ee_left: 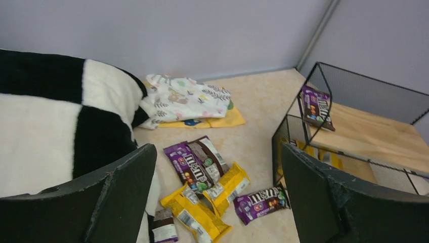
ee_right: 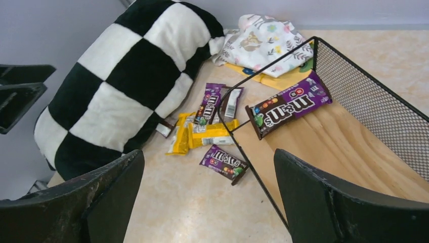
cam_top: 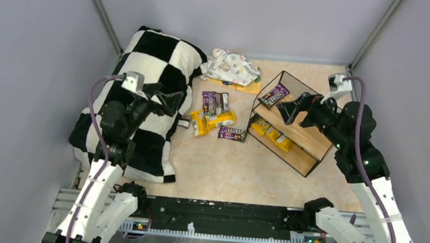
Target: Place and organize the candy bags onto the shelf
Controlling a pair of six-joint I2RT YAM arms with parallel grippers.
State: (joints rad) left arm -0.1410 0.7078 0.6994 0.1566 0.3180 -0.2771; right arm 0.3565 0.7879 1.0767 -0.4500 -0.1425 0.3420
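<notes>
placing step judged done: glossy purple candy bag [cam_top: 275, 95] on top board of black-wire wooden shelf [cam_top: 310, 143]; right gripper [cam_top: 288, 111] beside it, left gripper [cam_top: 174, 101], both spread, empty. next: fetch from loose purple-and-yellow pile [cam_top: 216, 117].

1. Flat yellow sheet [ee_left: 230, 120]: mostly buried under the white floral-print cloth bundle [ee_left: 184, 98]. Only an edge strip shows.
2. Yellow glossy candy packets [cam_top: 274, 134] on the lower board of the black wire-frame wooden shelf [cam_top: 308, 140]: partly roofed by the upper board from above and only slivers through the wire in my left wrist view. Fully hidden in my right wrist view.
3. Small brown-and-white packet [ee_left: 164, 227]: cut by the bottom edge in my left wrist view. Too small from above to tell the kind.
4. Black-and-white checkered blanket [cam_top: 151, 81]: my left arm [cam_top: 120, 122] covers part of it. Cut by the left edge in my left wrist view.
5. My left fingers [ee_left: 121, 197] and right fingers [ee_right: 329, 202]: bases run off the bottom edges.
</notes>
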